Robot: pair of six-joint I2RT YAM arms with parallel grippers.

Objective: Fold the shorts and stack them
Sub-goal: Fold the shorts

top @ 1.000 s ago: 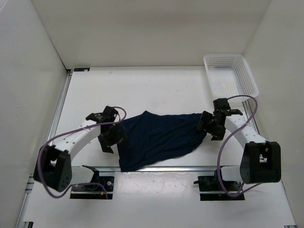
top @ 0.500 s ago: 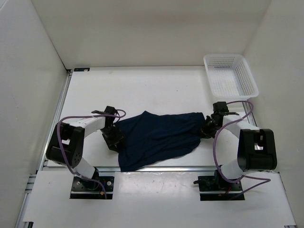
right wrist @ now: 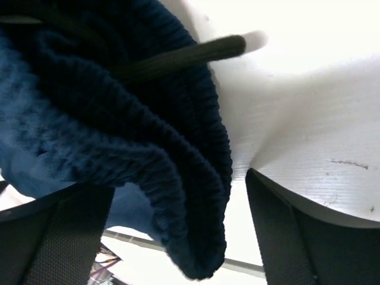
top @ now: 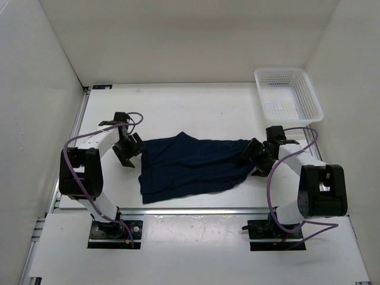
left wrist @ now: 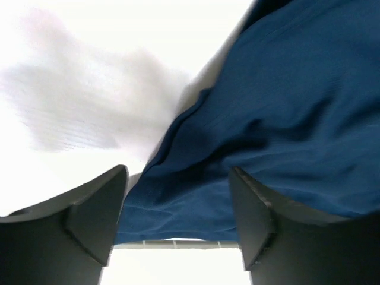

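Observation:
The dark navy shorts [top: 191, 168] lie spread flat at the table's middle, waistband to the right. My left gripper [top: 127, 151] is at the cloth's left edge. In the left wrist view it [left wrist: 178, 237] is open, and the blue cloth [left wrist: 279, 119] lies just beyond the fingertips [left wrist: 95, 217]. My right gripper [top: 253, 157] is at the right end. In the right wrist view it [right wrist: 178, 237] is open, with the ribbed waistband [right wrist: 178, 196] hanging between the jaws, apart from the right finger [right wrist: 297, 237]. The drawstring [right wrist: 190, 52] lies above it.
A white mesh basket [top: 289, 95] stands at the back right corner. A metal rail [top: 196, 209] runs along the near edge just below the shorts. White walls close in the table on the left, back and right.
My left gripper has moved back and to the left, and the shorts' lower left corner has shifted left, away from the near rail. The cloth lies flatter. The right gripper has stayed at the waistband.

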